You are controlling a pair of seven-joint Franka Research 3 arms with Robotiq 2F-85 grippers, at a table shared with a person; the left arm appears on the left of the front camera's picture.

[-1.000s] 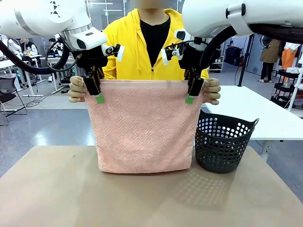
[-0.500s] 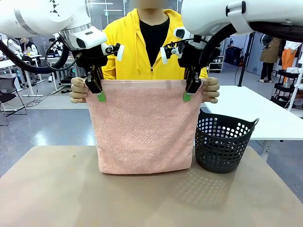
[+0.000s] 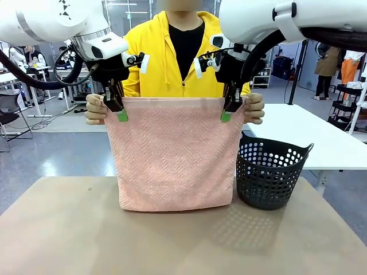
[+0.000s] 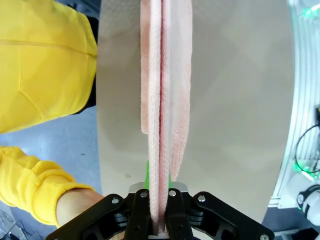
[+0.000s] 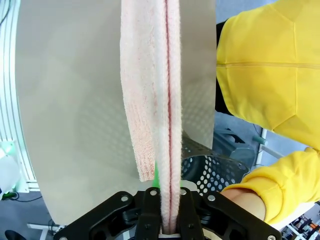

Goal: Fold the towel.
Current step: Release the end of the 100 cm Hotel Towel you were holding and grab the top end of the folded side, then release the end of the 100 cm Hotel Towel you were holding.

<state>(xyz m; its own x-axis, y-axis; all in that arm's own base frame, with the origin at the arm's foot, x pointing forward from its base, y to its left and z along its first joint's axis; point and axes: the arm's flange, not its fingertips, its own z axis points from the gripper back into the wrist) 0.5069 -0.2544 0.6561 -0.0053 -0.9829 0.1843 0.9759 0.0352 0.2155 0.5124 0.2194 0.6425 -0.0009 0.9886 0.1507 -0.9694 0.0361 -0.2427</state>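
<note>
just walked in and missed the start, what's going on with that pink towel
Both robot arms and a person hold the towel up over the table. The left tool and the right tool are each shut on its top edge near a corner, and the person's hands grip the corners just outside them. The towel hangs doubled, lower edge about at the tabletop.

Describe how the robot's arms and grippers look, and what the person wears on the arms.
Both arms, left arm and right arm, are smooth, rounded white shells; the left one bears small black triangle marks. A thick black cable runs along each. The left gripper and right gripper are black with green pads. The person's sleeves are bright yellow, with gathered cuffs.
</note>
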